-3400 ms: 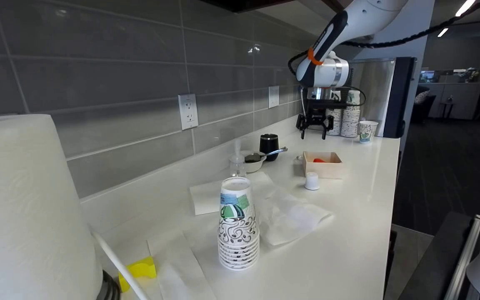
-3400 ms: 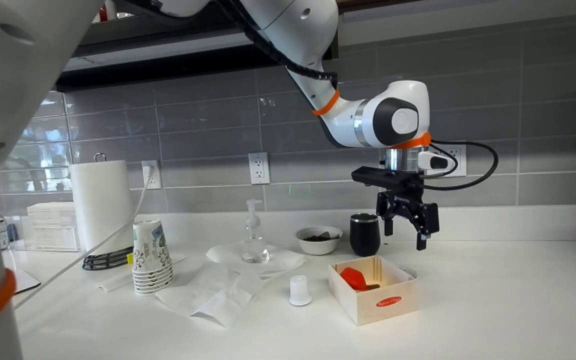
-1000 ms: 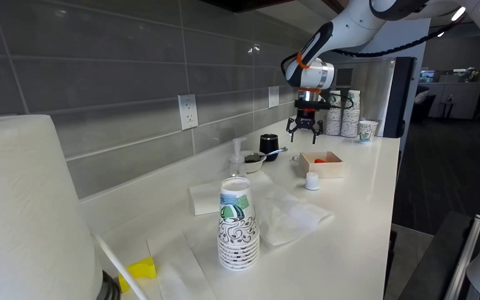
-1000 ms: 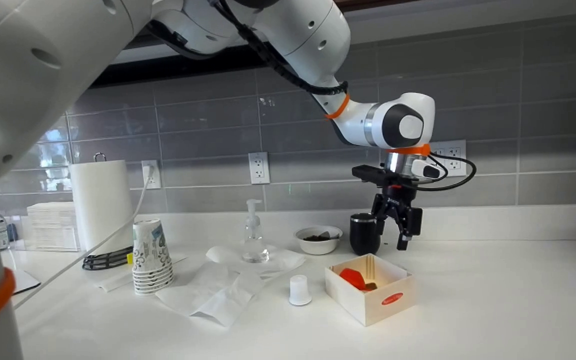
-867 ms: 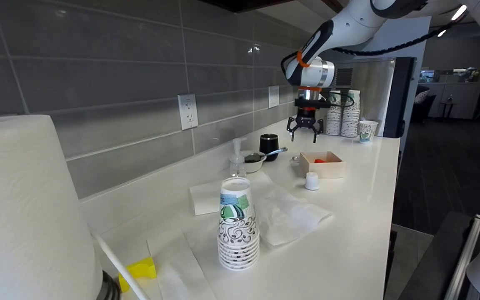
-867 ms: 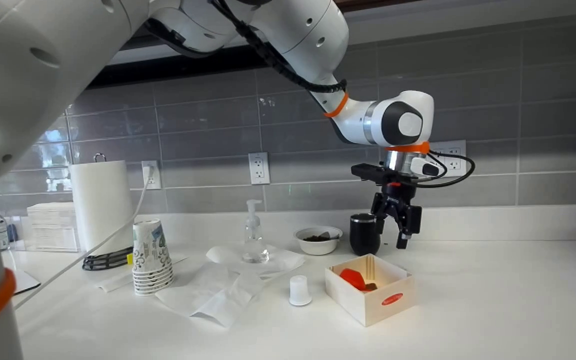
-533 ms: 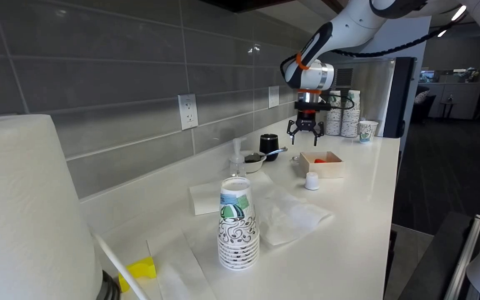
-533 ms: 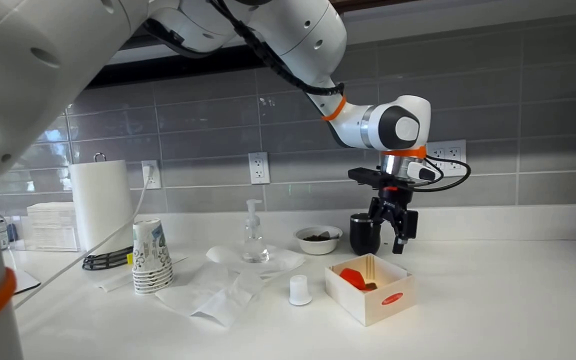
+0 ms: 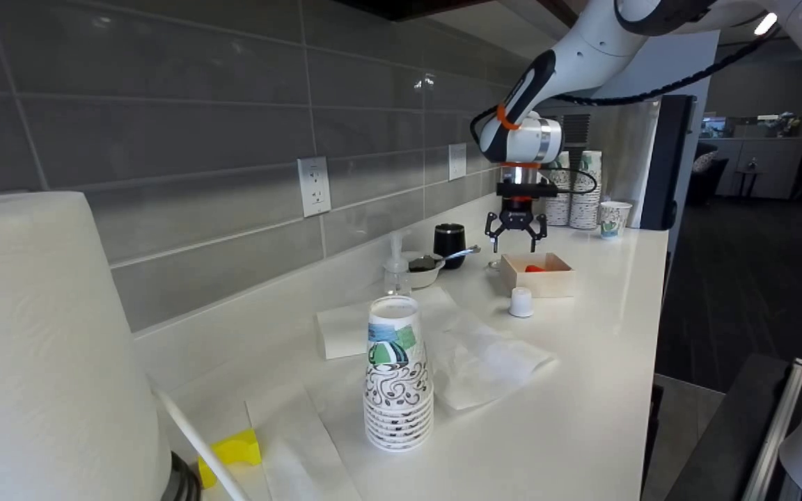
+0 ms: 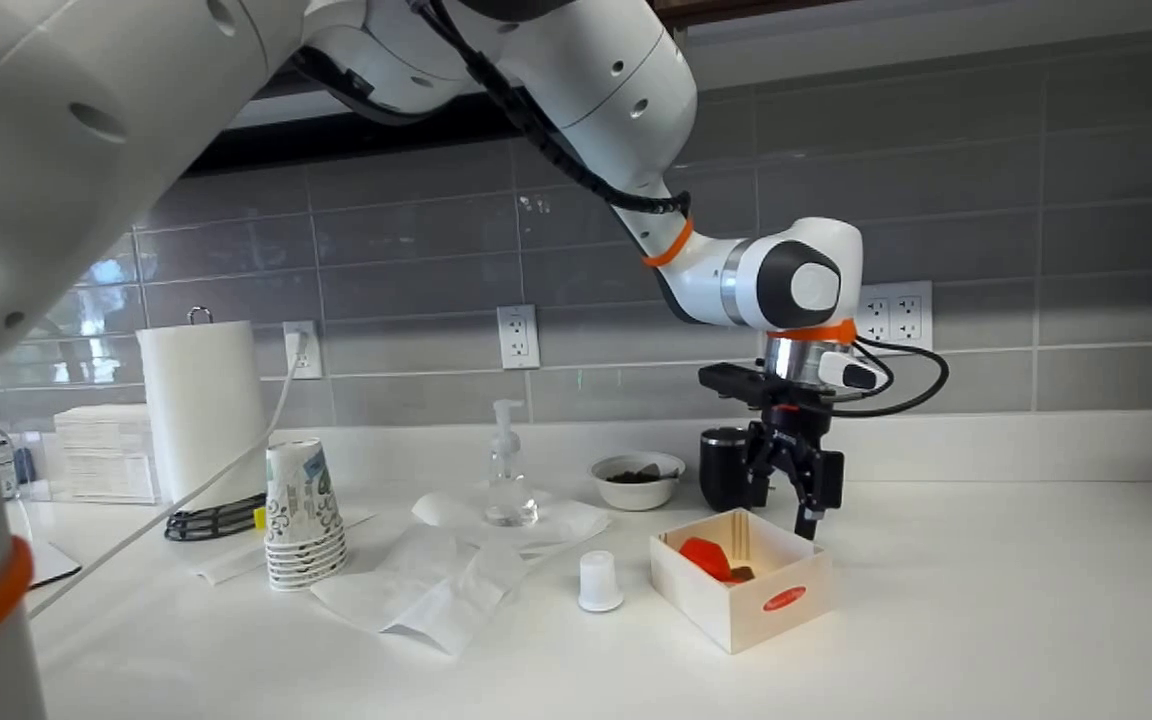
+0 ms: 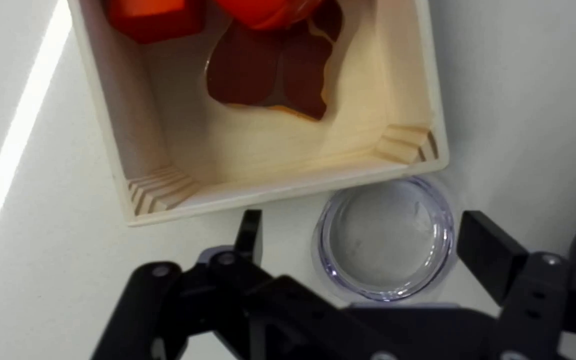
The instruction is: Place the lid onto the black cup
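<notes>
Lid (image 11: 385,240) lies on the desk (image 11: 68,250) just beside the wooden box (image 11: 288,186), under the gripper (image 11: 361,225) with its jaws spread, so, before lowering, it seems wise to shift slightly toward the black cup (image 9: 449,245) near the desk's back edge, centring the grasp clear of the box's rim.

Plenty on the glossy white countertop (image 10: 1016,600): an open pale wooden box (image 10: 766,624), a clear round plastic lid (image 11: 383,240) right up beside it, touching or not I can't tell. A small glossy black cup (image 9: 448,241) stands upright nearby, a round white bowl (image 10: 626,497) just beside it; then a small tapered white pot (image 10: 599,578), crumpled white paper (image 10: 441,582), and an upturned stack of printed paper cups (image 9: 399,376)!
</notes>
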`<move>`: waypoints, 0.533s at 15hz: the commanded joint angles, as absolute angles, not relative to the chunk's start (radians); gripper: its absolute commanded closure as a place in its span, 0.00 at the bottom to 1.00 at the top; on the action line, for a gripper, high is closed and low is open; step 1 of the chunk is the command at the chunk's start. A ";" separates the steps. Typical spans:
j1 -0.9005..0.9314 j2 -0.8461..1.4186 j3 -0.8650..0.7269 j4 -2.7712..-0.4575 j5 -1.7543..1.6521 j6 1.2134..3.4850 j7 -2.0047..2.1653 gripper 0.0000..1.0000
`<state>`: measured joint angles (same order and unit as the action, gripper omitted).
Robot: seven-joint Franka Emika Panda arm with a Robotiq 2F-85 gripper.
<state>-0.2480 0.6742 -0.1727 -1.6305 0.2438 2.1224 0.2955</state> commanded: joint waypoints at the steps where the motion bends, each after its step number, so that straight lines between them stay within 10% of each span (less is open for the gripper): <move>1: -0.230 0.668 -0.190 -1.665 0.213 2.176 0.300 0.00; 8: -0.220 0.674 -0.187 -1.691 0.192 2.224 0.298 0.00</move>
